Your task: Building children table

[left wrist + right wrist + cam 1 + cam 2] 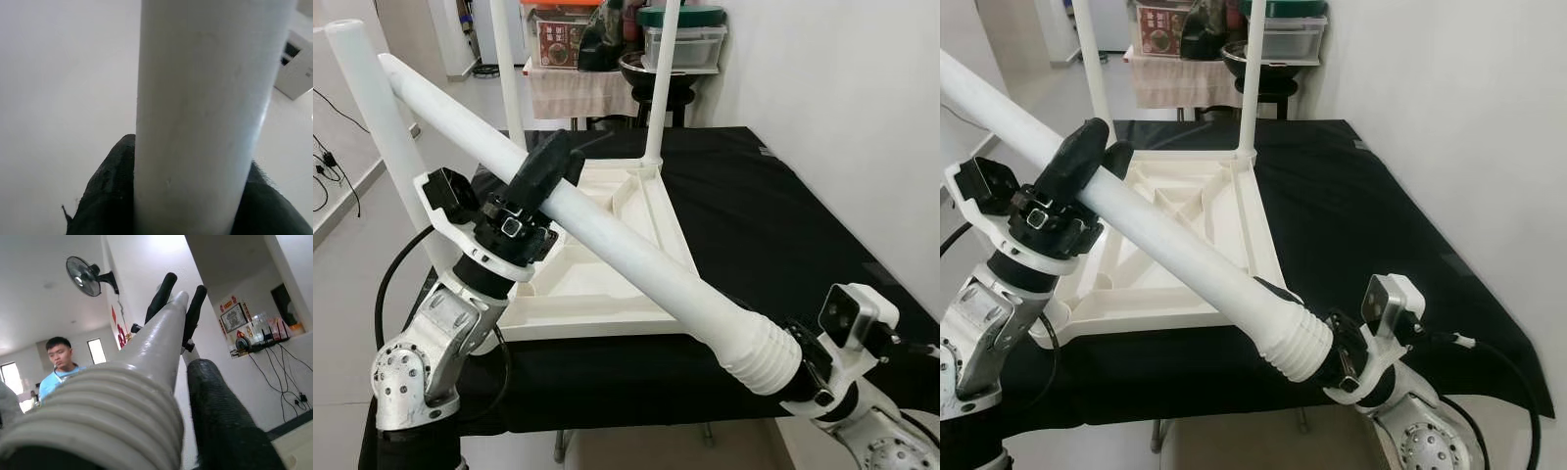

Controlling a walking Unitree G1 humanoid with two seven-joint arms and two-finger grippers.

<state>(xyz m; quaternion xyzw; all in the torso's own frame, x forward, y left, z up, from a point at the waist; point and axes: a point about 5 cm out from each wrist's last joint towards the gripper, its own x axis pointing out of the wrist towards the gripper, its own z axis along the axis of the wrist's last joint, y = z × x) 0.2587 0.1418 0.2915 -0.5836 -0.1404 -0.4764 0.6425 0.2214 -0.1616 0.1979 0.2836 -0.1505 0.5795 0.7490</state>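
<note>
Leg [607, 230] above tabletop [607, 313] (upturned)

Home living rm, wall fan [87, 276], framed pics [233, 317], storage boxes [683, 39], tiled floor [352, 294]

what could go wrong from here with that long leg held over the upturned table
1. The white leg is held by both the left gripper and the right gripper; if they move out of step, it could twist or slip.
2. Its far end juts past the left gripper, near an upright leg; a swing might knock that.
3. The upturned tabletop sits near the black table's edge and might shift if pushed.
</note>
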